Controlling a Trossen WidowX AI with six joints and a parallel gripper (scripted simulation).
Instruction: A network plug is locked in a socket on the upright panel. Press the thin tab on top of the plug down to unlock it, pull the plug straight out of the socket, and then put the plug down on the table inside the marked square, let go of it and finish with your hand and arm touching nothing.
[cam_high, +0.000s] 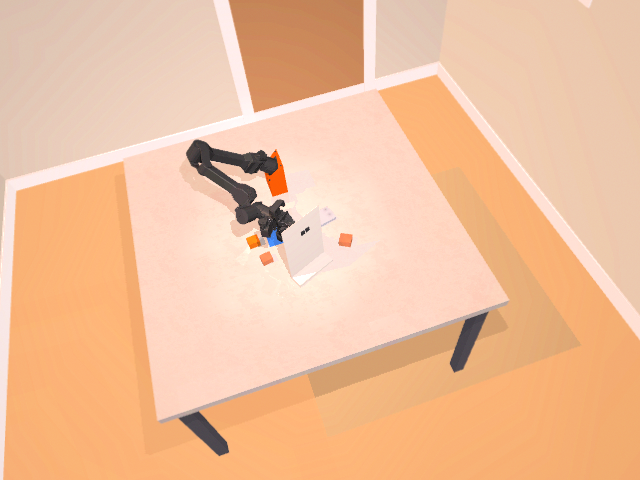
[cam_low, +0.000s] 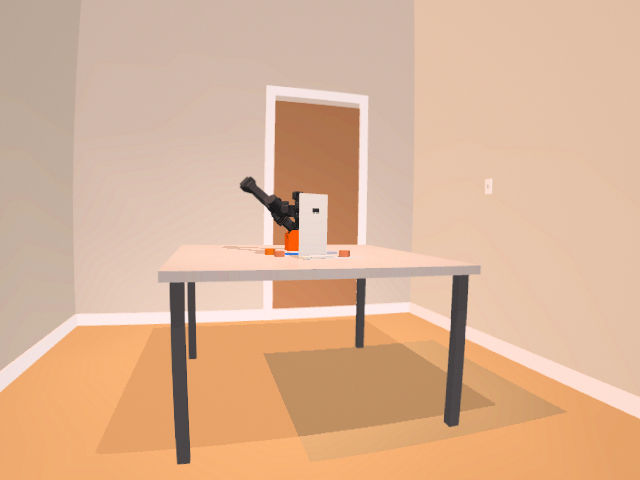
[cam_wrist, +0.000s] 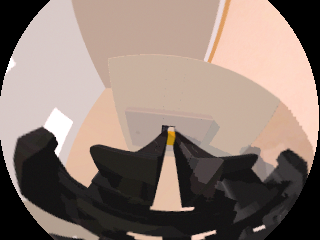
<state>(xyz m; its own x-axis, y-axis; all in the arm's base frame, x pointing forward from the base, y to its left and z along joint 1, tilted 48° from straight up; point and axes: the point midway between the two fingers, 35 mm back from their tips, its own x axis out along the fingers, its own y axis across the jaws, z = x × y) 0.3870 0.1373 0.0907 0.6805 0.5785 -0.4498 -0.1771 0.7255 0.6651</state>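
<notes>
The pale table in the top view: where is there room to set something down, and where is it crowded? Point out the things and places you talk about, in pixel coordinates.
Going by the top view, below the upright white panel (cam_high: 305, 253) (cam_low: 312, 232) (cam_wrist: 165, 85), towards the bottom edge; also between the right-hand salmon block (cam_high: 345, 239) (cam_low: 344, 253) and the right edge. Left of the panel is crowded: black gripper (cam_high: 285, 225) (cam_low: 295, 209) (cam_wrist: 170, 134), blue patch (cam_high: 274, 238) (cam_low: 291, 253), bright-orange block (cam_high: 252, 241) (cam_low: 269, 251).
</notes>
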